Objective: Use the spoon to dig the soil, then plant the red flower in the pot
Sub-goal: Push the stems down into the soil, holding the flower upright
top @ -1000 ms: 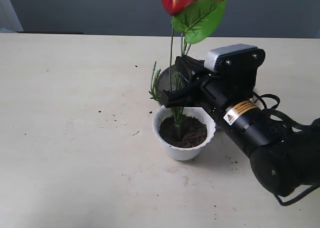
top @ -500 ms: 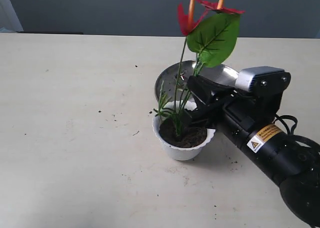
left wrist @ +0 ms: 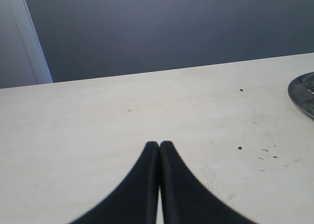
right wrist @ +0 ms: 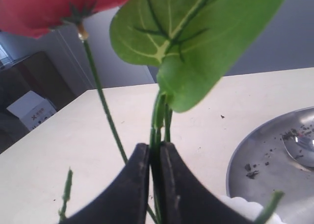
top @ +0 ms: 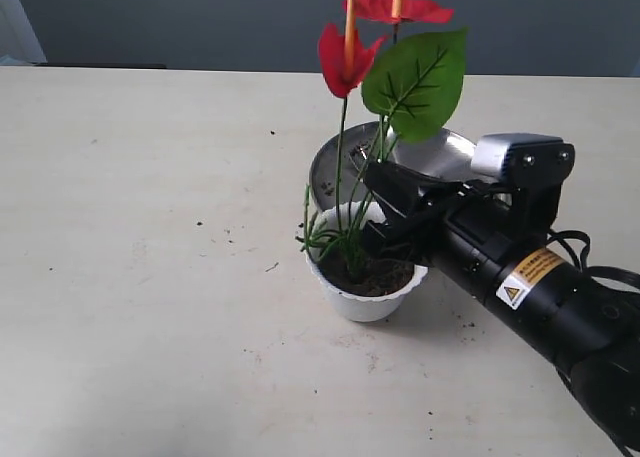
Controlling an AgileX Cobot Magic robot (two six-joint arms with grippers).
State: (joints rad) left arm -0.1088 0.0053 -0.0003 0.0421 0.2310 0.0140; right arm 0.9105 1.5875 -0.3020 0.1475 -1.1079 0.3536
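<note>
Between the jaws of the right gripper (top: 374, 220), pressed nearly together, run the thin green stems of the flower (top: 347, 59). The right wrist view shows them pinched just below the big leaf, with the red blooms above the fingers. Straight below the grip sits the pot (top: 366, 305), and the stems go down into the soil (top: 388, 274) on the side farther from the wrist. The plant stands close to upright.

Behind the gripper lies the plate (top: 445, 155), flecked with crumbs of earth. A shiny rounded shape on it in the right wrist view is probably the spoon (right wrist: 300, 149) (I cannot make out its handle).

Well away from all this, the left gripper (left wrist: 159, 144) is held well above the table (left wrist: 98, 116), its jaws pressed together on nothing.

As for progress, the digging looks done: the spoon seems to be laid aside, the soil is loose, and crumbs are scattered on the table around the pot. Planting looks nearly done too, since the stems already enter the soil. I cannot tell how deep they sit, because the rim and the low leaves hide the base.

What seems left is to seat the stems firmly, let go, and draw the gripper back without dragging the flower over. With a top-heavy plant in loose soil, toppling on release is the likely risk.
</note>
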